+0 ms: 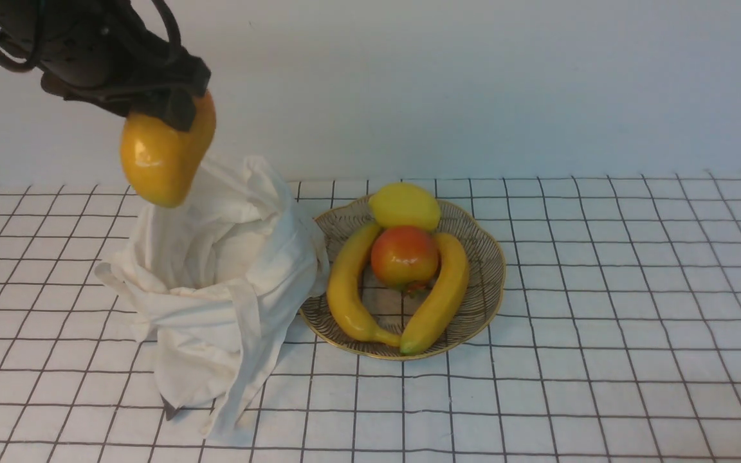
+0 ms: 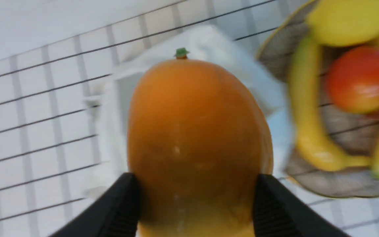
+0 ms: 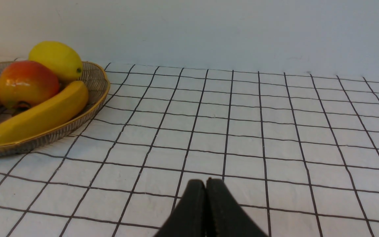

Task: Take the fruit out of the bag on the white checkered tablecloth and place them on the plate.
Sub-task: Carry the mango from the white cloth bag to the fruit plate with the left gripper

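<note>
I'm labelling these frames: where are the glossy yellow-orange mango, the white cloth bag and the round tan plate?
The glossy yellow-orange mango (image 1: 155,164), front view, lower belly.
The white cloth bag (image 1: 216,273), front view, wrinkled front fabric.
The round tan plate (image 1: 487,270), front view, bare right-hand wall.

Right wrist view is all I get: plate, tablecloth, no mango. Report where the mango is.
Observer: The mango hangs in the air, gripped by the left end effector.
Operator: Place it against the bag.
Observer: It is above the open top of the white bag, to the left of the plate.
Operator: Give its orientation.
Observer: The green stem end points down, away from the end effector.
</note>
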